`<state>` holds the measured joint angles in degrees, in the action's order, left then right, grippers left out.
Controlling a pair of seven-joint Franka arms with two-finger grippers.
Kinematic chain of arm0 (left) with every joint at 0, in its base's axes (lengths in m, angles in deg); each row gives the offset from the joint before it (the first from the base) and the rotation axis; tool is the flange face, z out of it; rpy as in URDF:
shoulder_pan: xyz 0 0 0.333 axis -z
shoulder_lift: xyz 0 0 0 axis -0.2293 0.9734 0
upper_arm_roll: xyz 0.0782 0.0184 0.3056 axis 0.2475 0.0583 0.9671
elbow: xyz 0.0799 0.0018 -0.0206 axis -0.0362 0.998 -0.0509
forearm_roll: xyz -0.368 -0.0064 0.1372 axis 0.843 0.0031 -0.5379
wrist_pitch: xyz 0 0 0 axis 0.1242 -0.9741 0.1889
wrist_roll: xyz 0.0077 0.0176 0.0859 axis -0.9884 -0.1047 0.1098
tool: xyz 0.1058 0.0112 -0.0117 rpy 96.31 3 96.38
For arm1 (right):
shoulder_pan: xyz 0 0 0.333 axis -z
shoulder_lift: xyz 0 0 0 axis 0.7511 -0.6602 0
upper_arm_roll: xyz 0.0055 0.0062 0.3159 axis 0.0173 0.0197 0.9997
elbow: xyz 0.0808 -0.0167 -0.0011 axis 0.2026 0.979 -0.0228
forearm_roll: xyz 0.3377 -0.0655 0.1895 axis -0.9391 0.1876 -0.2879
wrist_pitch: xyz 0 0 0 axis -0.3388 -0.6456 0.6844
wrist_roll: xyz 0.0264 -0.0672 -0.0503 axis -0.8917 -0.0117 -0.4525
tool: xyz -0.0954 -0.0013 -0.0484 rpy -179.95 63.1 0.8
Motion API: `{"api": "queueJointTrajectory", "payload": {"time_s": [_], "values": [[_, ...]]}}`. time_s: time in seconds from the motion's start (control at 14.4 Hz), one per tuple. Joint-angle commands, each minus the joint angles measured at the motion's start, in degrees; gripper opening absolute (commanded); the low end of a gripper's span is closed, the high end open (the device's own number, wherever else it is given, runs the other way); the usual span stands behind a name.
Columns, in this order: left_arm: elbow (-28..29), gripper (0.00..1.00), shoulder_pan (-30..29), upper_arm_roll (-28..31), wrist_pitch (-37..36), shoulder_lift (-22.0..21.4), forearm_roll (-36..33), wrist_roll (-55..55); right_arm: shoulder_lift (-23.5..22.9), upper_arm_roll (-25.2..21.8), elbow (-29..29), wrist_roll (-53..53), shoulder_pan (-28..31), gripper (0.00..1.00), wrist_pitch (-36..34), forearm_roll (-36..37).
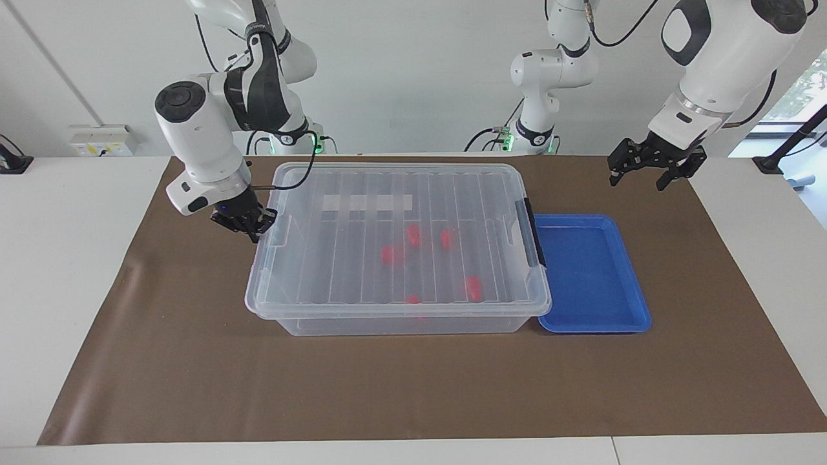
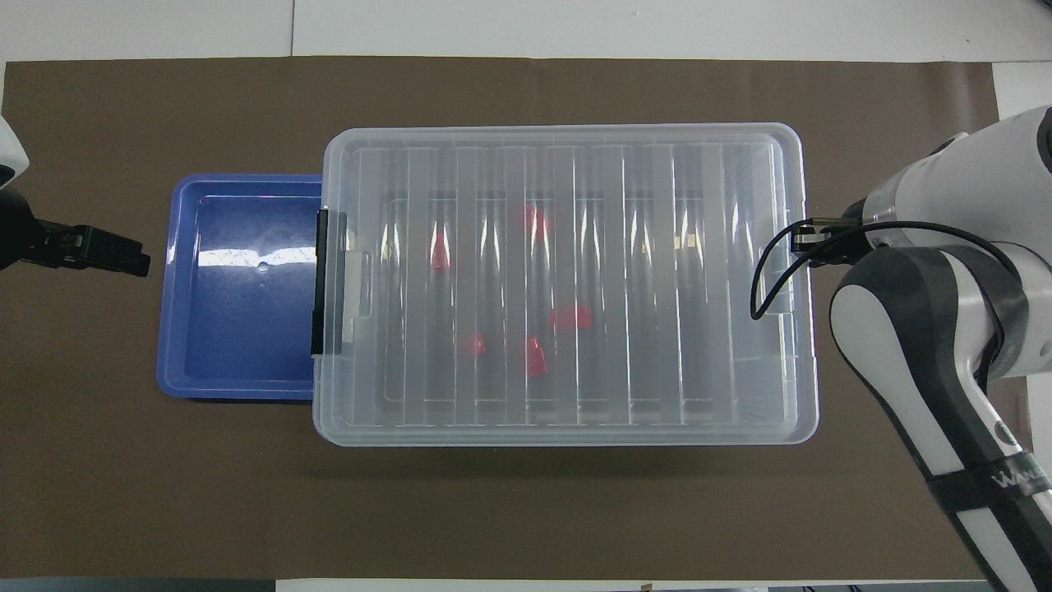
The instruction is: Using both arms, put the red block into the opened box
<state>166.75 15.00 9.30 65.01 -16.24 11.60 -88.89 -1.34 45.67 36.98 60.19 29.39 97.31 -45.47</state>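
Note:
The clear box stands mid-mat with its ribbed lid lying squarely on top. Several red blocks lie on its floor, seen through the lid. My right gripper is shut, with its fingertips against the lid's edge at the right arm's end; in the overhead view the arm hides only part of it. My left gripper hangs open and empty over the mat beside the blue tray.
A shallow blue tray lies empty against the box's end with the dark latch handle, toward the left arm's end. Brown mat covers the table around them.

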Motion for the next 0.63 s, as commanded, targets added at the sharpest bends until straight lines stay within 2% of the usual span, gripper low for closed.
{"api": "queueJointTrajectory", "payload": {"time_s": [0.0, 0.21, 0.28, 0.35, 0.56], "values": [[0.9, 1.00, -0.7, -0.1, -0.2, -1.4, 0.9, -1.1, 1.3, 0.1, 1.1, 1.0, -0.3, 0.00, -0.3, -0.6], [1.0, 1.00, -0.2, -0.2, -0.3, -1.4, 0.9, -1.1, 0.6, 0.0, -2.2, 0.2, 0.7, 0.00, -4.6, -0.5], [1.0, 1.00, -0.3, -0.2, -0.3, -1.4, 0.9, -1.1, 0.6, -0.1, -4.1, 0.0, 2.1, 0.45, -7.3, -0.5], [1.0, 1.00, -0.5, -0.2, -0.3, -1.4, 0.9, -1.1, 1.0, -0.1, -5.2, -1.1, 3.0, 0.99, -8.8, -0.5], [1.0, 1.00, -0.6, -0.2, -0.3, -1.4, 0.9, -1.1, 2.0, -0.6, -8.2, -9.2, 6.1, 1.00, -12.4, -0.5]]}}
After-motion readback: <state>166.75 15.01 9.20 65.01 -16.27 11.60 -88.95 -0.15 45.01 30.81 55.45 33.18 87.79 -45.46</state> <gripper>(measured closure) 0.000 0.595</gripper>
